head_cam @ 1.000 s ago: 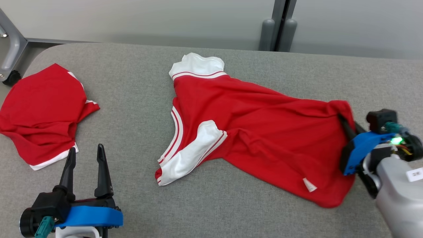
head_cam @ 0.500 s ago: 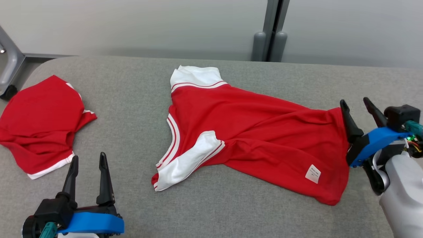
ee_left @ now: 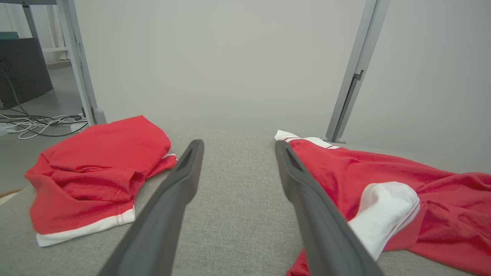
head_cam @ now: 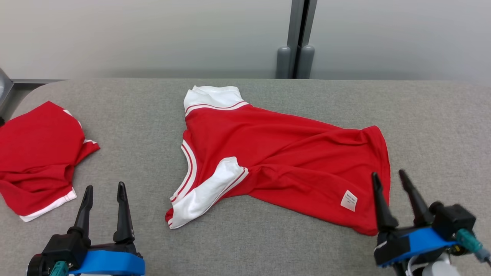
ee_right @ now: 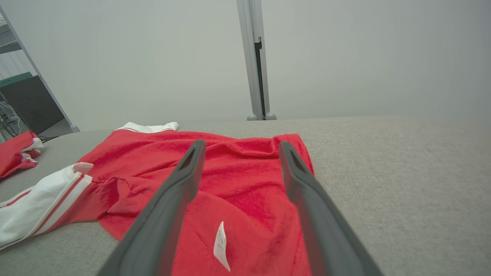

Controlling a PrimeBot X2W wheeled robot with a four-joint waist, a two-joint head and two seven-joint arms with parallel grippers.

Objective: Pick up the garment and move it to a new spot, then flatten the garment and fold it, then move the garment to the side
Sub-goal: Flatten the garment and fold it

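The garment [head_cam: 284,153] is a red shirt with white sleeves and a white tag near its hem. It lies spread and wrinkled across the middle of the grey table [head_cam: 245,249], collar to the left and hem to the right. My right gripper [head_cam: 388,173] stands open just in front of the hem's near corner, holding nothing; in the right wrist view the garment [ee_right: 238,180] lies beyond and under my open right gripper [ee_right: 239,143]. My left gripper [head_cam: 105,186] is open over bare table, left of the garment. In the left wrist view my left gripper [ee_left: 238,143] has the garment [ee_left: 383,180] to its right.
A second red garment [head_cam: 34,153] lies crumpled at the table's left end, also seen as a red heap [ee_left: 96,168] in the left wrist view. A grey post [head_cam: 297,38] stands against the wall behind the table. Bare table stretches right of the hem.
My right gripper opened, let go of the garment's hem and drew back toward the table's near edge. The hem dropped flat. The head camera shifted; the left gripper moved slightly.
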